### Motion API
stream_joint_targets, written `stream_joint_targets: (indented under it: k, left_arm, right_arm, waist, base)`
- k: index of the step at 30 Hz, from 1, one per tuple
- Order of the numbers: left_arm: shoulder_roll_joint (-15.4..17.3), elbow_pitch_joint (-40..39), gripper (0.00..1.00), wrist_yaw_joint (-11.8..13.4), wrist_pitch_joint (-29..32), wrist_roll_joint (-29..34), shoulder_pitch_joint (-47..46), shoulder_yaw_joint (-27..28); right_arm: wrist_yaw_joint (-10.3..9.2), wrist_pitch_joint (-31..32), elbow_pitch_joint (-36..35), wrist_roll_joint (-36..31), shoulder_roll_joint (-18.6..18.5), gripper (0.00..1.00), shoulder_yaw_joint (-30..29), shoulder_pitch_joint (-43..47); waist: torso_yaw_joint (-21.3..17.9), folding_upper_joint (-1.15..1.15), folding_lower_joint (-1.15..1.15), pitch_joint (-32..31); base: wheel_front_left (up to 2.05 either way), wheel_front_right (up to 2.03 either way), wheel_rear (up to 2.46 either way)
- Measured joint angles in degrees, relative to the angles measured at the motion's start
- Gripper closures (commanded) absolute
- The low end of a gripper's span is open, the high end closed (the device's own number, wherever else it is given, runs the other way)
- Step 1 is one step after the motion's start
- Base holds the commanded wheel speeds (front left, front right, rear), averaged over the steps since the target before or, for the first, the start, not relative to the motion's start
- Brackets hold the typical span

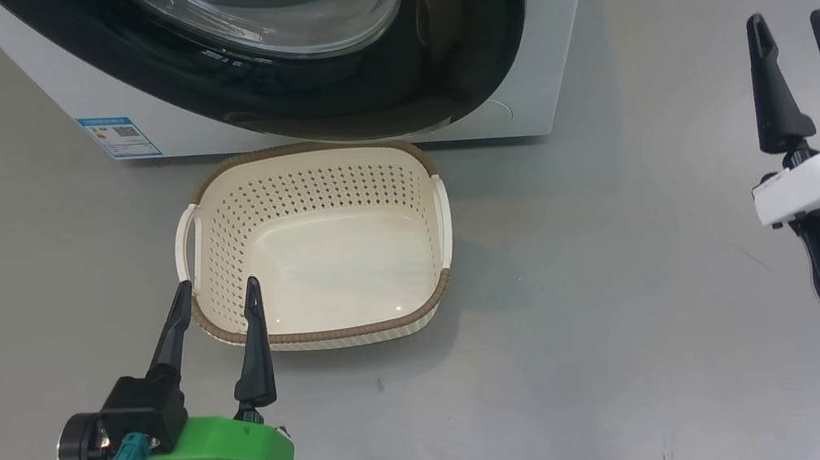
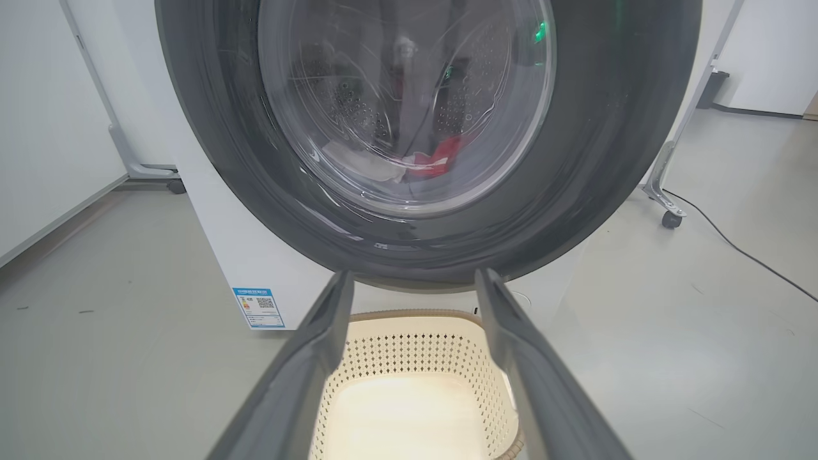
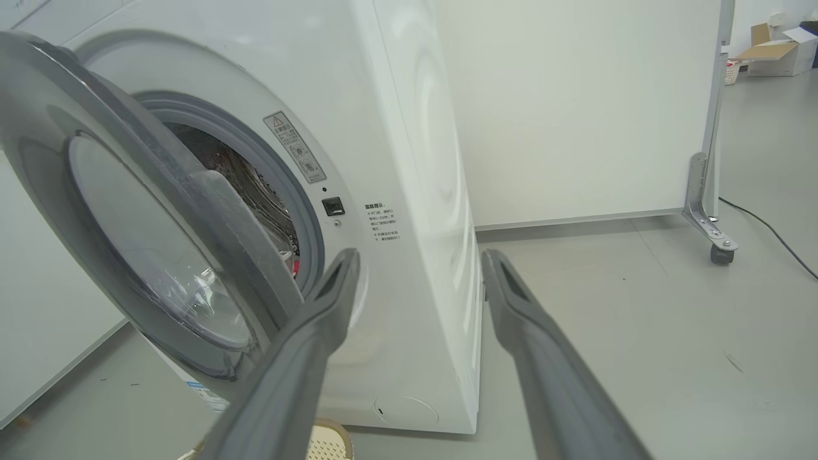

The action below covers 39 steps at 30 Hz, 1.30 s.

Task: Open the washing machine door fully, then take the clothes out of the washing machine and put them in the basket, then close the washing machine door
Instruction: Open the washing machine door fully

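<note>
The white washing machine (image 1: 109, 96) stands at the top of the head view. Its glossy black washing machine door (image 1: 445, 35) hangs ajar over the far rim of the cream basket (image 1: 299, 150). In the right wrist view the door (image 3: 128, 211) stands partly swung out from the drum opening (image 3: 255, 191). Red and white clothes (image 2: 441, 163) lie in the drum behind the glass bowl. My left gripper (image 1: 216, 285) is open at the basket's near left corner, pointing at the door (image 2: 607, 160). My right gripper (image 1: 788, 18) is open over bare floor, right of the machine.
A blue sticker (image 1: 118, 136) marks the machine's lower front. White partition panels on castor feet (image 3: 712, 236) stand behind and beside the machine. A black cable (image 2: 735, 243) runs across the grey floor at the right. A cardboard box (image 3: 773, 51) sits far back.
</note>
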Motion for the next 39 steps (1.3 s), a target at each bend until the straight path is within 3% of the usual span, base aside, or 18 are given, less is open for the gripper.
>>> stream_joint_targets:
  k: [10, 16, 18, 29, 35, 39]
  left_arm:
    - [0.0, 0.0, 0.0, 0.0, 0.0, 0.0, -0.2, -1.4]
    - [0.0, 0.0, 0.0, 0.0, 0.0, 0.0, -1.2, -2.0]
    - [0.0, -0.1, 0.0, 0.0, 0.0, -0.1, -1.8, -2.3]
    - [0.0, -0.3, 0.0, 0.0, 0.0, -0.7, -3.7, -3.6]
    - [0.0, -0.3, 0.0, 0.0, 0.0, -1.5, -4.4, -4.3]
    - [0.0, -0.3, 0.0, 0.0, 0.0, -1.8, -4.4, -4.6]
  right_arm:
    - [1.94, 4.0, 1.5, 5.4, -0.1, 0.0, -1.6, -7.2]
    - [3.53, 7.7, 3.1, 11.9, 1.4, 0.0, -2.7, -11.5]
    - [3.54, 9.2, 3.8, 13.9, 1.5, 1.0, -3.7, -14.1]
    - [3.8, 16.0, 9.5, 27.0, 5.4, 1.0, -8.1, -21.9]
    - [1.37, 22.0, 13.5, 37.9, 8.6, 1.0, -11.6, -25.5]
    - [-0.23, 26.3, 15.5, 41.0, 8.8, 1.0, -12.0, -27.3]
  waist:
    - [1.5, 0.0, 0.0, 1.4]
    - [2.5, 0.0, 0.0, 2.6]
    - [3.1, 0.0, 0.0, 3.4]
    - [5.5, 0.0, 0.0, 5.9]
    - [7.0, 0.0, 0.0, 6.8]
    - [8.0, 0.0, 0.0, 7.2]
  base:
    - [0.0, 0.0, 0.0]
    - [0.0, 0.0, 0.0]
    - [0.0, 0.0, 0.0]
    - [0.0, 0.0, 0.0]
    - [0.0, 0.0, 0.0]
    - [0.0, 0.0, 0.0]
